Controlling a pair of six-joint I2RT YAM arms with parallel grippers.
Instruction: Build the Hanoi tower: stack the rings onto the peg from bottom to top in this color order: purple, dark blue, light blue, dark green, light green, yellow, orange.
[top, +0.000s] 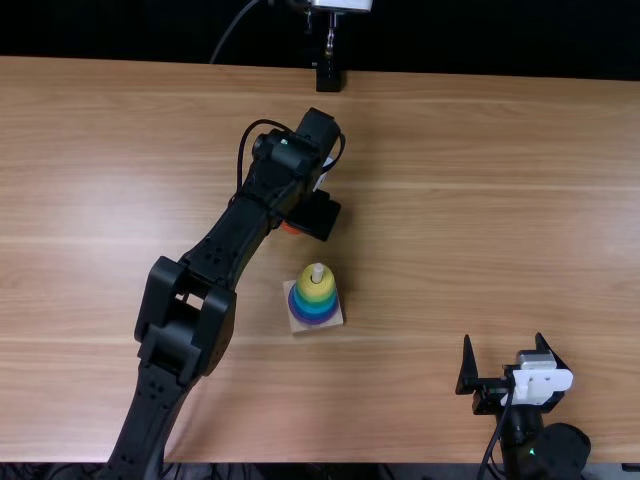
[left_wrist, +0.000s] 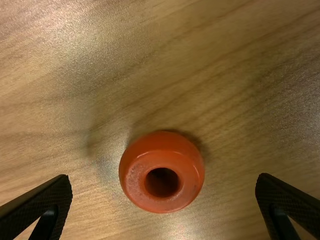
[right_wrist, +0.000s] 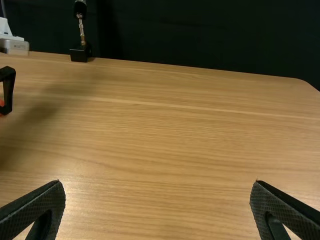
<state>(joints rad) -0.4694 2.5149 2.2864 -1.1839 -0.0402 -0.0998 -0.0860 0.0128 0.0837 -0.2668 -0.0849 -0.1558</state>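
Orange ring (left_wrist: 134, 177) beneath the left gripper (top: 318, 215), spread and empty; nearer the robot, peg (top: 318, 271) holding stacked rings (top: 314, 301), yellow uppermost. Right gripper (top: 504, 343) parted, empty.

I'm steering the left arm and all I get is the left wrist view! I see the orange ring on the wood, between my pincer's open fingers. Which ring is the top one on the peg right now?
Observer: The yellow ring is on top, with the tip of the peg poking out above it.

Operator: Yay, then my orange ring goes next! Which way is the tower from it?

Observer: In the top view, the tower stands nearer the near edge of the table than your ring does, and a little to the right.
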